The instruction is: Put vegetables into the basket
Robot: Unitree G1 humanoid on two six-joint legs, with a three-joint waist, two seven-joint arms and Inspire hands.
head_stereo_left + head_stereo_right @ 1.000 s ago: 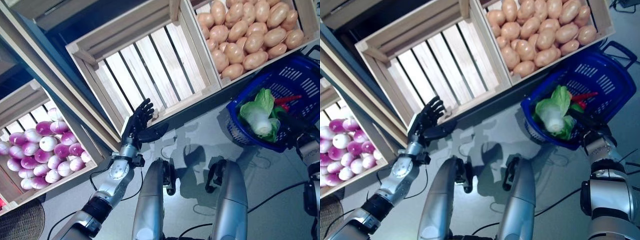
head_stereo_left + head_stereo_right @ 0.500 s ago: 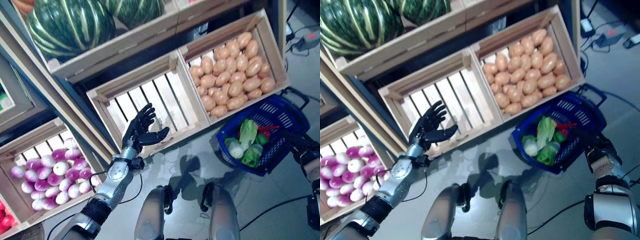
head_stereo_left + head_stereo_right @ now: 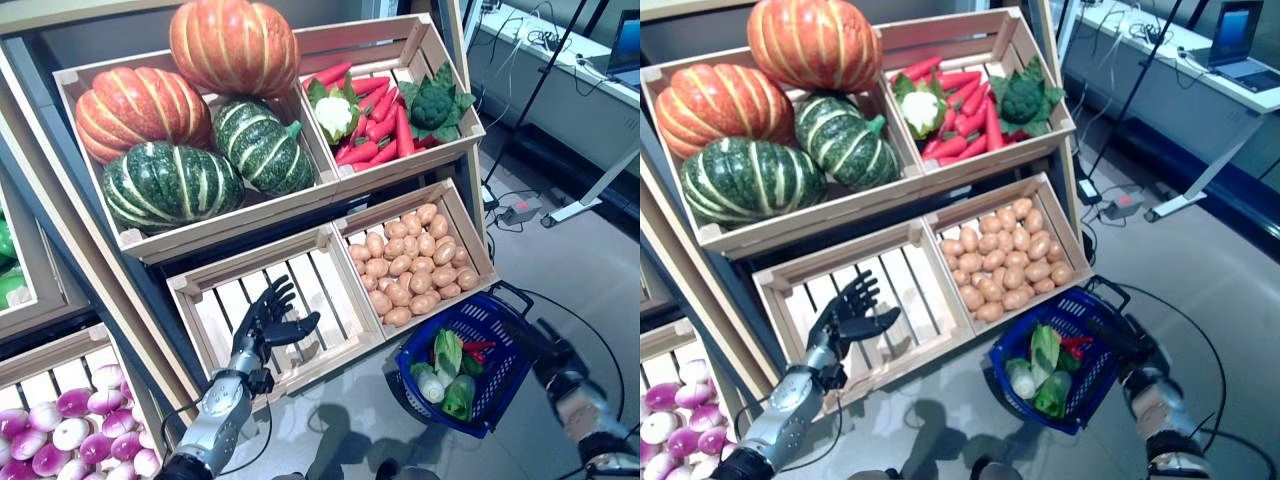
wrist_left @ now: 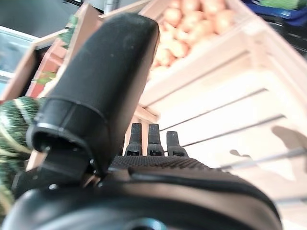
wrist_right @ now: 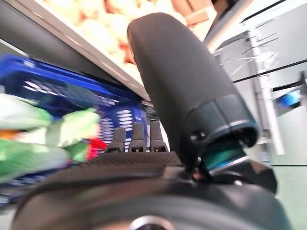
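While the robot faces the tiered wooden shelf, its left hand hangs over the bare slatted crate with fingers spread and straight, holding nothing, which looks to me like a hand between picks and not yet committed to a vegetable. To the far left sit turnips; above the crate are pumpkins, then carrots with cauliflower and broccoli, and the potatoes fill the next crate along. Further right the blue basket sits low near the grey floor, already carrying greens and something red. The right hand is at its handle side, not carrying it, though I cannot tell how its fingers sit. Beyond, at the far right, a desk with a laptop stands well apart.
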